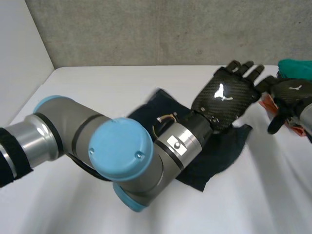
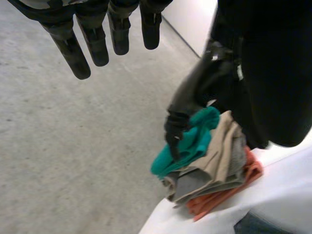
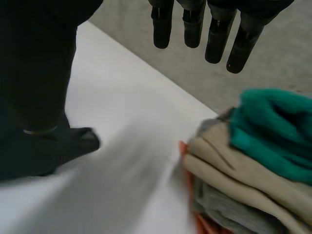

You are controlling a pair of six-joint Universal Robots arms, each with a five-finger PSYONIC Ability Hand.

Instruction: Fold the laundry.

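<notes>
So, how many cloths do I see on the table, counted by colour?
Dark blue cloth: 1
Teal cloth: 1
Beige cloth: 1
Grey cloth: 1
Orange cloth: 1
Total: 5

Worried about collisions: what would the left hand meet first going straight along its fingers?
Probably nothing near: the left hand points past the table toward the grey wall; the clothes pile and right hand lie beside that line, depth unclear.

Bright, even light; white logo on left hand (image 1: 223,94) (glossy back).
</notes>
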